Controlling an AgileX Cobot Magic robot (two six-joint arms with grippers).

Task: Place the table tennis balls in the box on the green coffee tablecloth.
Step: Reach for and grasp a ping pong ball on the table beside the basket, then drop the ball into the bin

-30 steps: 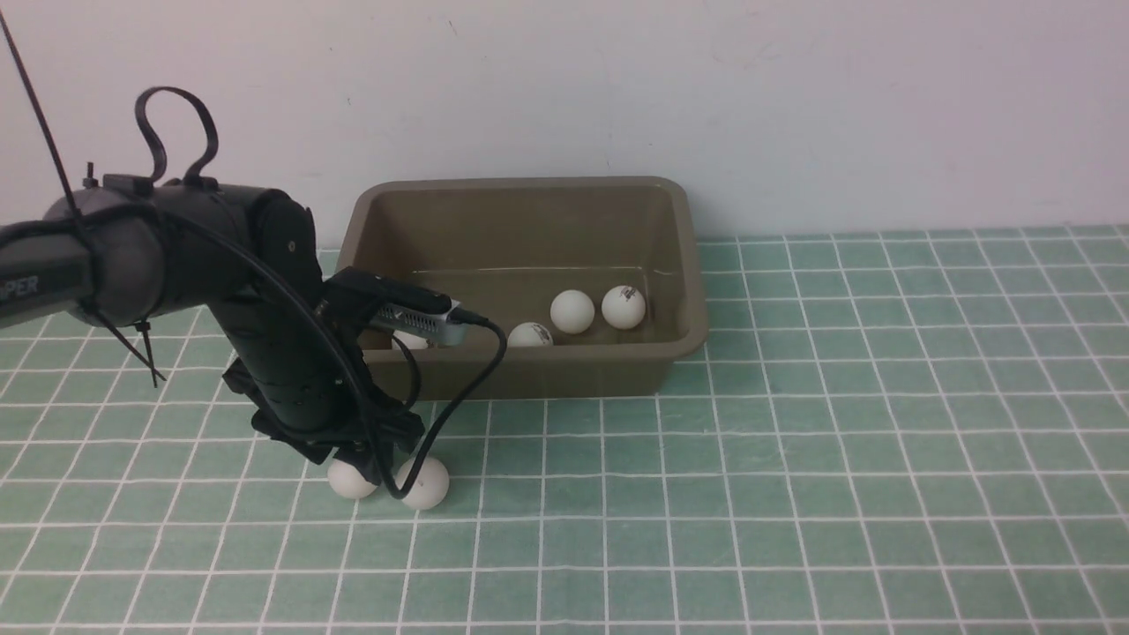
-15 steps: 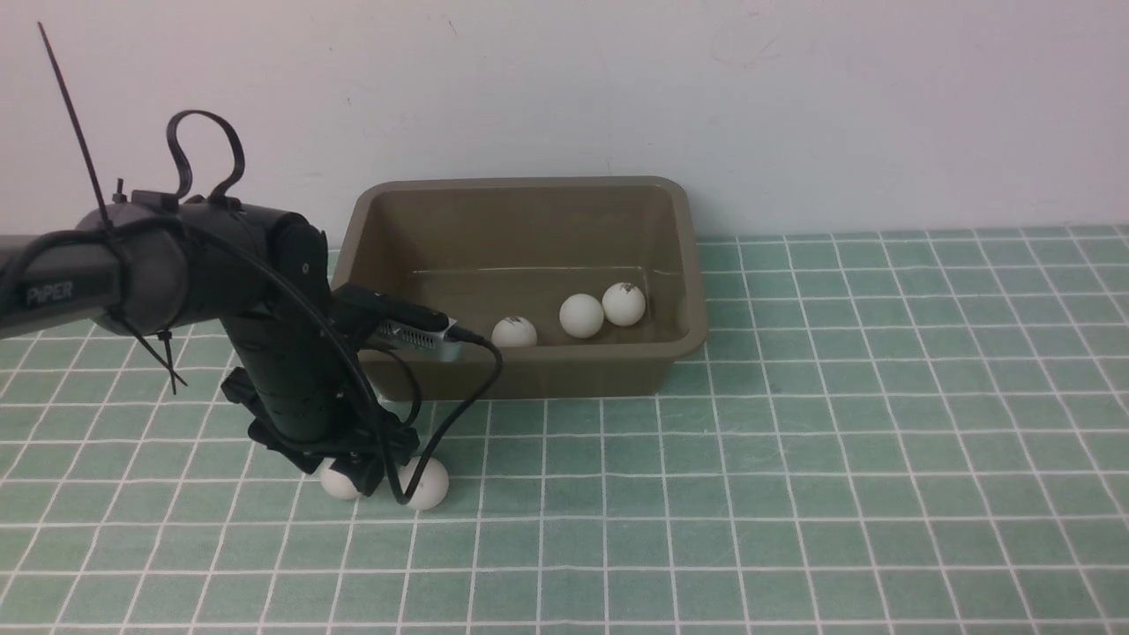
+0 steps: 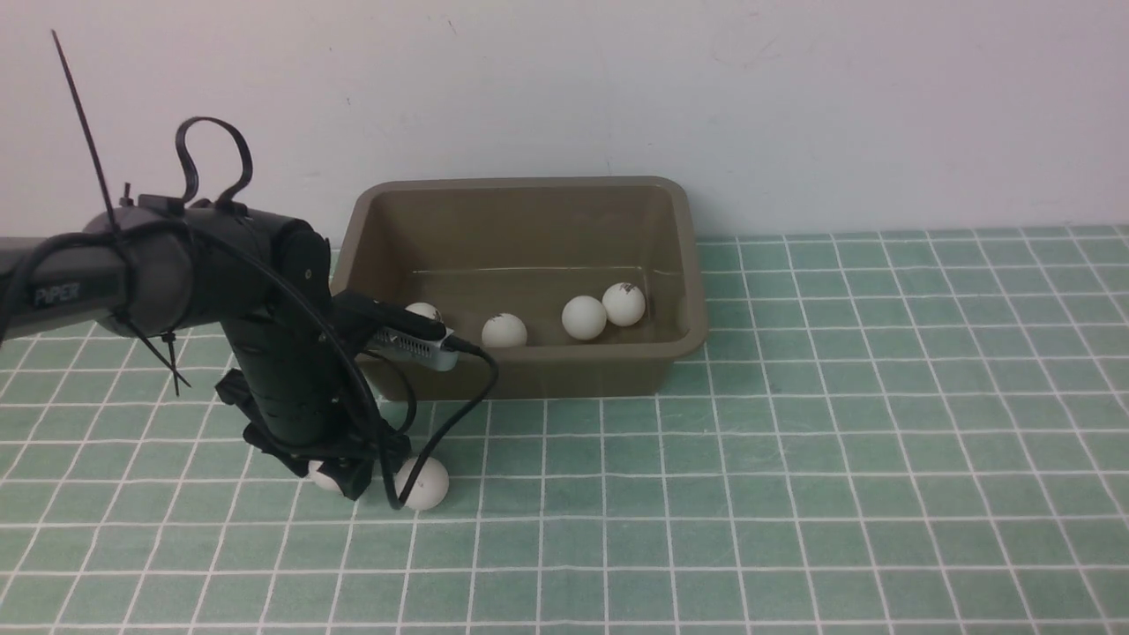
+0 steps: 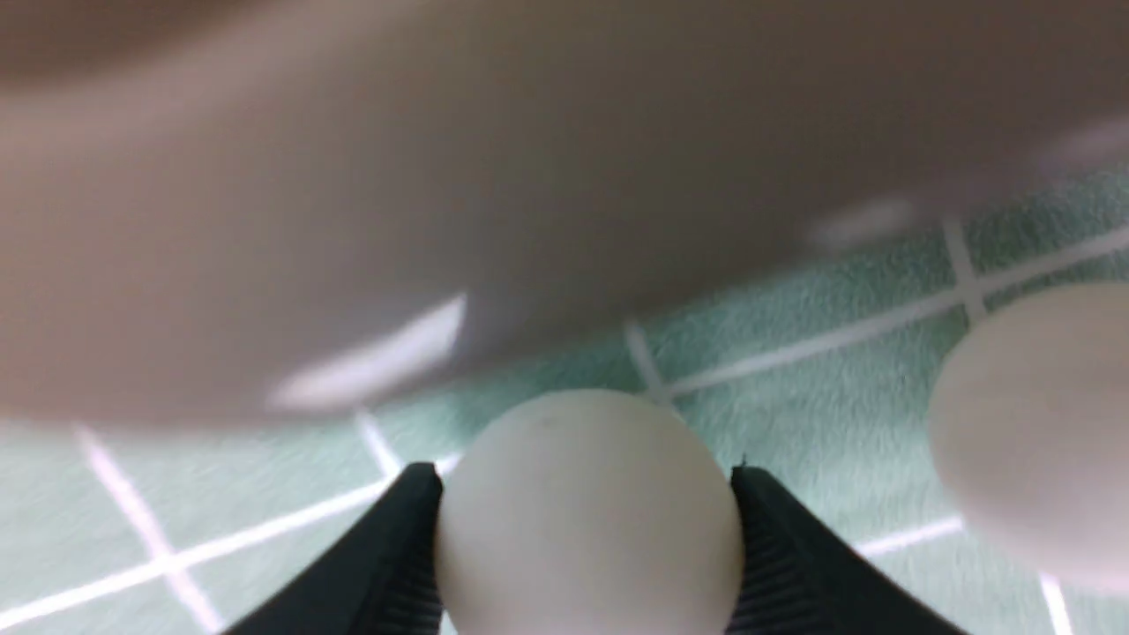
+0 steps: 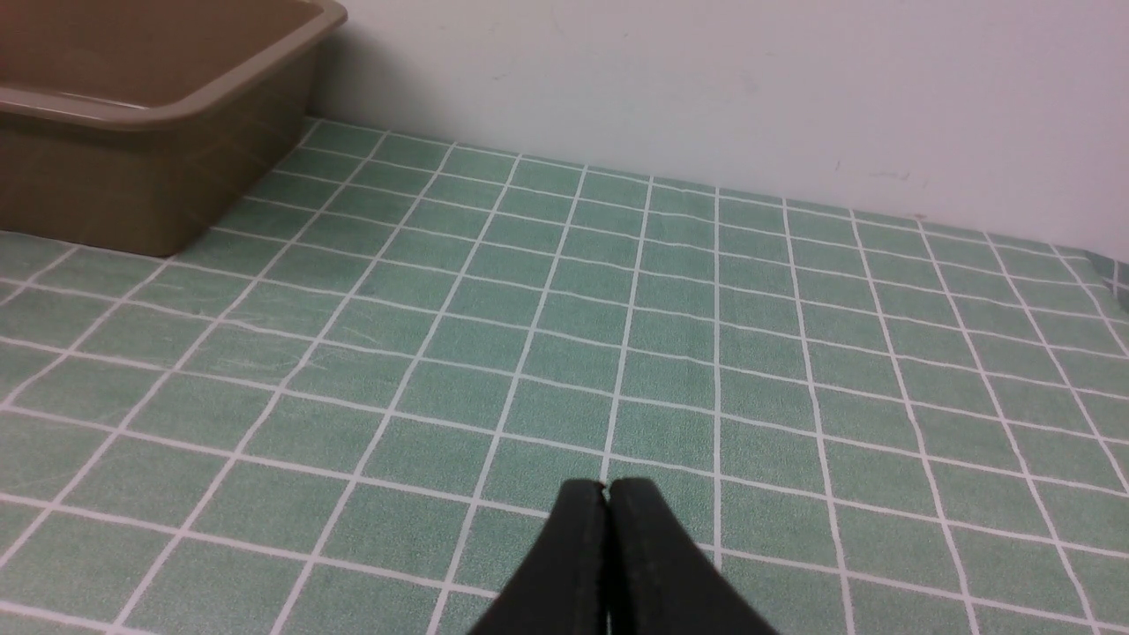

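Left gripper (image 4: 584, 481) is clamping a small matte white table tennis ball (image 4: 586, 529) lying on the mint-green white-gridded tablecloth (image 4: 794, 410); right gripper (image 5: 607, 494) is holding its jaws together.

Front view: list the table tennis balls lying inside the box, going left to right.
Inside the box: half-hidden ball behind the left wrist's camera → marked ball → plain ball → logo ball.

White balls (image 3: 624, 304), olive-brown box (image 3: 520, 183), mint-green white-gridded cloth (image 3: 794, 494).
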